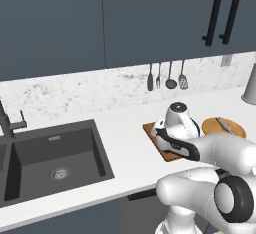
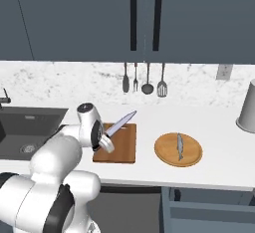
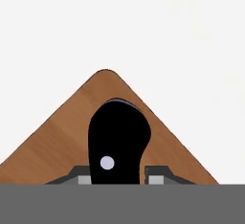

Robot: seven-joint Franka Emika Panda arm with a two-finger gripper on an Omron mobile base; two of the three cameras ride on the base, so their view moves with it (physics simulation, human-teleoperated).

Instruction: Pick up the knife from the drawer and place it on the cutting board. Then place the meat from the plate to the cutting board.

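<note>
A dark sink (image 1: 55, 158) is sitting in the worktop (image 2: 219, 127) at its left end, a tap (image 1: 7, 123) standing behind it. Four utensils (image 2: 143, 80) are hanging on the marble wall, and a grey container (image 2: 247, 107) is standing near the worktop's right edge.

Glossy white rounded arm (image 2: 55, 170) segments joined by black bands (small dark fingers (image 3: 155, 176)).

- Dark blue-grey upper cabinets (image 2: 74, 18) run across the wall well above the jaws, two doors with black bar handles (image 2: 133, 17).
- A white marbled backsplash (image 1: 75, 90) sits behind the jaws; four utensils (image 2: 147, 77) hang on it.
- The white table (image 1: 127, 143) spreads beneath the jaws.
- A dark sink (image 1: 55, 160) with a dark faucet (image 1: 7, 123) lies well to the jaws' left.
- A grey canister (image 2: 247, 107) stands far to the right, near a wall outlet (image 2: 222, 71).
</note>
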